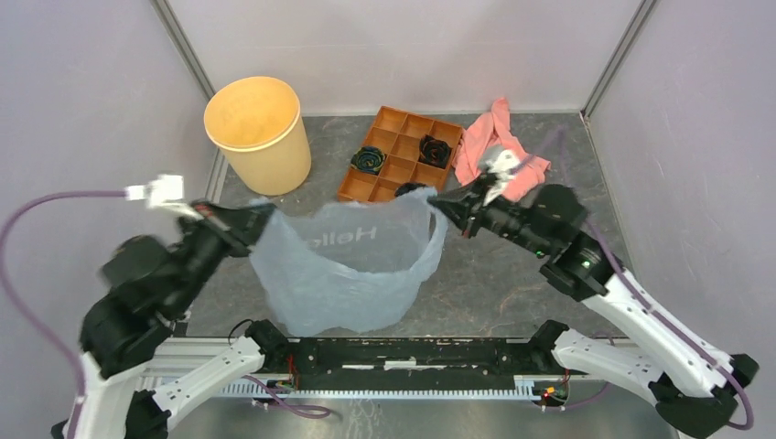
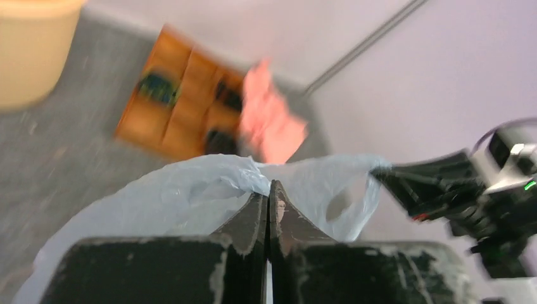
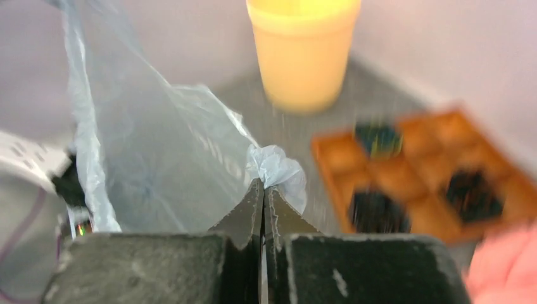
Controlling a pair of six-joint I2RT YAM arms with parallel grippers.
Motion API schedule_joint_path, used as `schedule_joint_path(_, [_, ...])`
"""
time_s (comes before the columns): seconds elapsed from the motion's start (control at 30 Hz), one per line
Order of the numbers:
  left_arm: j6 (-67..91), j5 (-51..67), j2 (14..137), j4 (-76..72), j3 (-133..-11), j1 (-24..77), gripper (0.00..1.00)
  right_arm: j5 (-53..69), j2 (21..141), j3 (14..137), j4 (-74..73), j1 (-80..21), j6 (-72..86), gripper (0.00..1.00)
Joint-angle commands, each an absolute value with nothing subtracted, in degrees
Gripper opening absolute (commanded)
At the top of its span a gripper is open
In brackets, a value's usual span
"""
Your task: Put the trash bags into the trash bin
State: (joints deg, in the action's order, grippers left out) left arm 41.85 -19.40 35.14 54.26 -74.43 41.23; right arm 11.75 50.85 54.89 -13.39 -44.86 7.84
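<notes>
Filmy pale-blue bag [image 1: 340,274] hangs stretched open; tan bin [image 1: 272,157] stands upright beyond.

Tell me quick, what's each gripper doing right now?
Left gripper: closed, pinching one edge of the plastic bag.
Right gripper: closed, pinching the bag's opposite edge.

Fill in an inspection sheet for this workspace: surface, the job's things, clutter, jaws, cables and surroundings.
Surface: grey mottled tabletop; no spills seen.
Job's things: pale blue trash bag stretched open between the two arms; tan trash bin upright at back left, the bag not in it.
Clutter: orange compartment tray with black coils in three cells; pink cloth beside it.
Jaws: left jaws shut on the trash bag's rim; right jaws shut on the opposite rim.
Cables: purple cables loop from both wrists, clear of the bag.
Surroundings: pale walls, metal corner posts.
</notes>
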Motion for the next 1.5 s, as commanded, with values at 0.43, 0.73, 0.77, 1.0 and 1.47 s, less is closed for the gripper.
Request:
schedule_joint_path(0.43, [36.8,-16.9,32.2,45.8,-69.8,41.3,0.02,12.4,51.7,56.1,-6.3,-44.8,7.6,0.00])
schedule_joint_path(0.73, [38.9,3.9,49.7,27.4,-72.6,41.3,0.02,28.5,60.1,57.0,16.2,-45.1,26.1,0.00])
schedule_joint_path(0.77, [39.5,5.2,51.2,26.2,-72.3,41.3,0.02,28.6,60.7,56.4,17.7,-45.2,27.6,0.01])
schedule_joint_path(1.0, [41.6,5.7,55.5,23.2,-68.0,41.3,0.02,25.3,62.3,50.6,21.4,-45.4,33.9,0.06])
schedule_joint_path(1.47, [42.2,5.5,56.4,23.1,-67.2,41.3,0.02,22.1,65.7,49.6,22.9,-45.5,29.6,0.25])
